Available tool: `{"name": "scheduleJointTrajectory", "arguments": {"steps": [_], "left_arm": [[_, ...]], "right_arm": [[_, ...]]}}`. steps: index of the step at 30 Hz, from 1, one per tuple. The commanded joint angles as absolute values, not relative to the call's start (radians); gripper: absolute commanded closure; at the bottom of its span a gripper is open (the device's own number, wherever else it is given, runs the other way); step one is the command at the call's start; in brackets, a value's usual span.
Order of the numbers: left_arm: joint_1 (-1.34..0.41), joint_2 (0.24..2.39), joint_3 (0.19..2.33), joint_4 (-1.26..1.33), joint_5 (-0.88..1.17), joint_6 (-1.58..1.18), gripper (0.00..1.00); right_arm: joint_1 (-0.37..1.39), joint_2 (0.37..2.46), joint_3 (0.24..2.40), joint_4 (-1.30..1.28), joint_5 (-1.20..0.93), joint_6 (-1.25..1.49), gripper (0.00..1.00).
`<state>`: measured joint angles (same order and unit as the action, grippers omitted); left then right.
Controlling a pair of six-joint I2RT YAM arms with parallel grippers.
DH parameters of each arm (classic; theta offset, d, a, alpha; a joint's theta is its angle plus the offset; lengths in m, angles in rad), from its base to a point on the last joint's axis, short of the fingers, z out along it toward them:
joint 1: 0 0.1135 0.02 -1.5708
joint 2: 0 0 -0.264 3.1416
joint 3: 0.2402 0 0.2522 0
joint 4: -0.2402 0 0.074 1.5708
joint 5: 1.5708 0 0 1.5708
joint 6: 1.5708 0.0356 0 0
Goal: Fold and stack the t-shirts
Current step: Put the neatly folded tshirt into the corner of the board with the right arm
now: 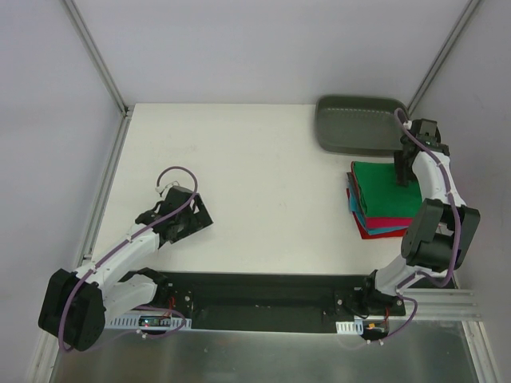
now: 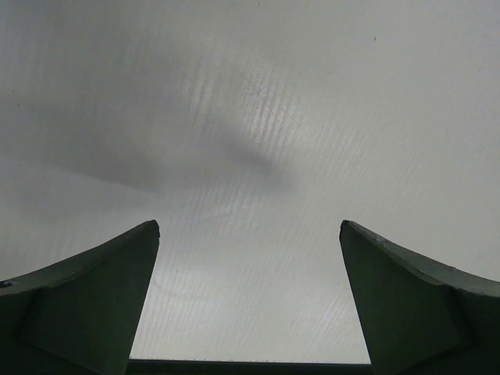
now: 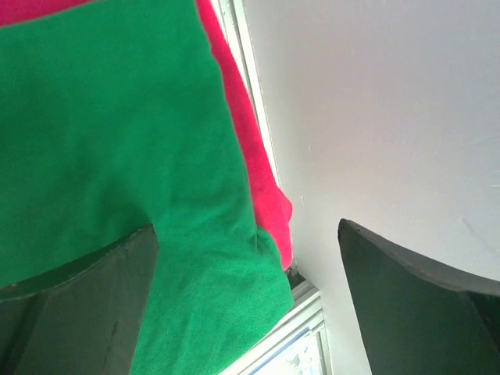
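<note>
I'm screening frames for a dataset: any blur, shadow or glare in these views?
Top external: sharp, evenly lit, no glare. Left wrist: a soft grey shadow smears across the table. Right wrist: the green t-shirt sits close, slightly blurred.

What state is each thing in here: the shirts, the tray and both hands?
green t-shirt: folded, lying on top of the others
other t-shirts: folded, stacked beneath
grey tray: upright, nothing in it
left hand: open, holding nothing
right hand: open, over green t-shirt
</note>
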<state>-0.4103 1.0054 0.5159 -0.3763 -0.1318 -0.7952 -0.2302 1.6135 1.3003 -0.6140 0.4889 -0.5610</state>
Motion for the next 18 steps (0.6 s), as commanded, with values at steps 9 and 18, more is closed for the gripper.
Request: {"name": "scheduleJointTrajectory", "arguments": {"steps": [9, 18], "left_arm": [[-0.400, 0.962, 0.515, -0.382, -0.098, -0.758, 0.01], [-0.400, 0.778, 0.558, -0.409, -0.084, -0.736, 0.01]], "right_arm": [[-0.238, 1.379, 1.425, -0.663, 0.395, -0.296, 0.04], [-0.204, 0.935, 1.075, -0.542, -0.206, -0.009, 0.04]]}}
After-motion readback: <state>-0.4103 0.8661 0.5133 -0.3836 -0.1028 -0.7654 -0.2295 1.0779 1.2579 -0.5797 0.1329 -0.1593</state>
